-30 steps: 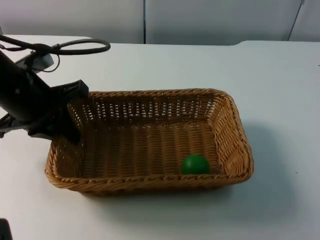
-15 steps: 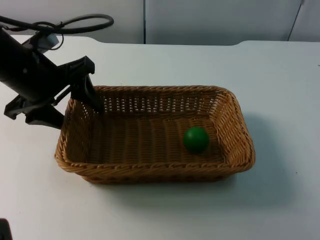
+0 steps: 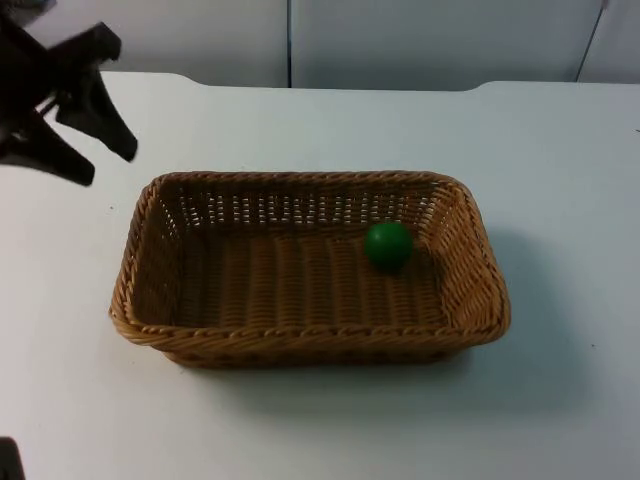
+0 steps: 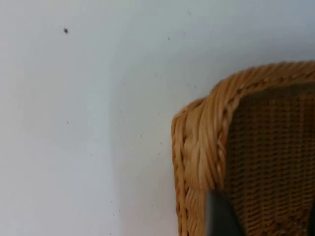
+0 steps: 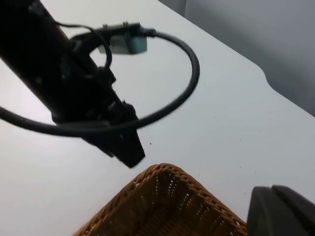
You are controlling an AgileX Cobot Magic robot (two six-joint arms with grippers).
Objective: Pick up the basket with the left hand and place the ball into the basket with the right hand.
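The basket (image 3: 310,270) is set flat on the white table (image 3: 560,200), held by nothing. The green ball (image 3: 388,244) is seen inside it, close to the far right wall. Beyond the basket's far left corner, the left gripper (image 3: 95,140) is raised clear of the rim, fingers partly open and empty. The right gripper is shut and empty. The grey wall (image 3: 420,40) is seen behind.

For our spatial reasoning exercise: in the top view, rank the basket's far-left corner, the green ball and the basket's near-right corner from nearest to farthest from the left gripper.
Measured from the left gripper:
1. Basket far-left corner, just beside it.
2. Green ball, inside near the far-right wall.
3. Basket's near-right corner, diagonally opposite.
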